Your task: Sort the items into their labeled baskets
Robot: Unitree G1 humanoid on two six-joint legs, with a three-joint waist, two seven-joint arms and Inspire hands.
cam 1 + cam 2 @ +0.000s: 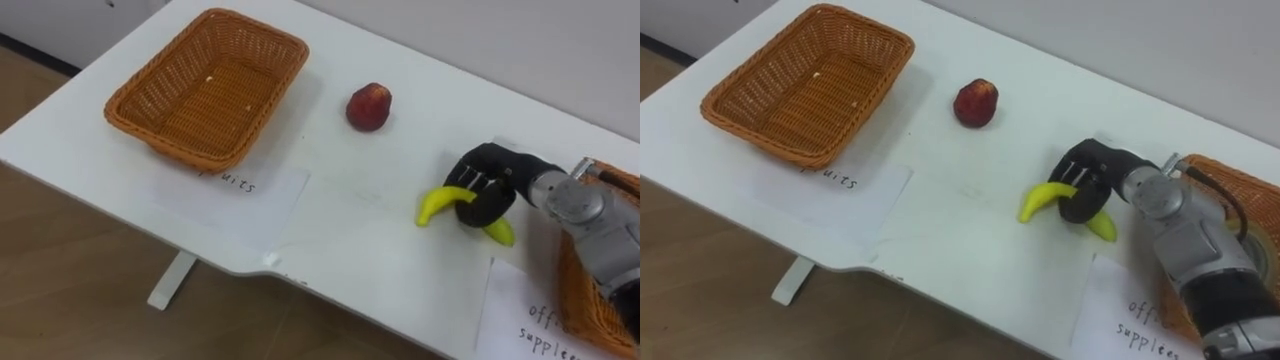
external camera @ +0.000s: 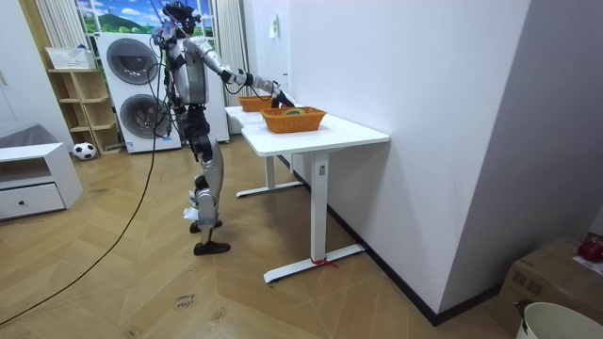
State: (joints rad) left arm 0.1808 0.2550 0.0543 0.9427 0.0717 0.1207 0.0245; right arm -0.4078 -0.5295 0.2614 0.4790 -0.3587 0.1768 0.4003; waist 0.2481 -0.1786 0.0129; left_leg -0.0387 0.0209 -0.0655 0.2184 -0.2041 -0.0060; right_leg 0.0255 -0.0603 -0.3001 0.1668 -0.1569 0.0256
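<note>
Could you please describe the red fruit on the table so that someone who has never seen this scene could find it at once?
On the white table, find the wicker basket at the robot's left. Just right of it, alone on the bare tabletop, lies the red fruit. It is round, red and untouched, unlike the yellow banana farther right, which the right hand grips.

The robot hand point(image 1: 497, 172) looks like black plastic with a slight sheen. The banana point(image 1: 437, 203) in its curled fingers is smooth and waxy. Left of the robot hand and beyond it, the apple point(image 1: 368, 107) has a faintly glossy skin. Farther left, the basket point(image 1: 205, 95) is rough woven wicker. A second basket point(image 1: 575, 285) of the same weave sits just right of the robot hand. The table point(image 1: 330, 225) beneath is smooth, matt white. A paper sheet point(image 1: 515, 300) near the robot hand is matt.
</note>
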